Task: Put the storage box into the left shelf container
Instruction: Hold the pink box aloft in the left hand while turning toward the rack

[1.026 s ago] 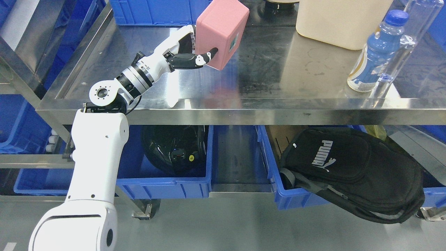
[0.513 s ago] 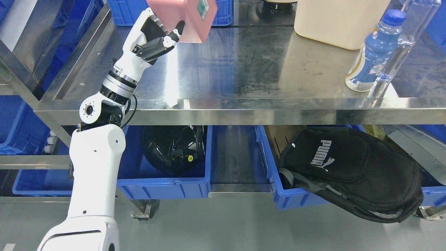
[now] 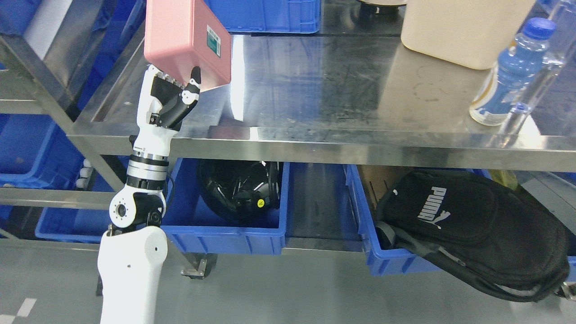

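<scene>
My left hand (image 3: 173,96) is shut on a pink storage box (image 3: 184,42) with a small green and white label on its side. It holds the box up above the left end of the steel table (image 3: 315,90), the arm rising almost straight from the bottom left. The left shelf (image 3: 40,58) with blue containers (image 3: 27,144) stands just to the left of the hand. The right arm is out of view.
On the table stand a cream canister (image 3: 463,27), a blue bottle (image 3: 508,72) and a blue bin (image 3: 265,15) at the back. Below are a blue bin with a black helmet (image 3: 240,189) and one with a black backpack (image 3: 472,229).
My left hand has carried the pink box leftward, from over the table's middle to its left end. The arm has swung upright. The camera has shifted a little too.
</scene>
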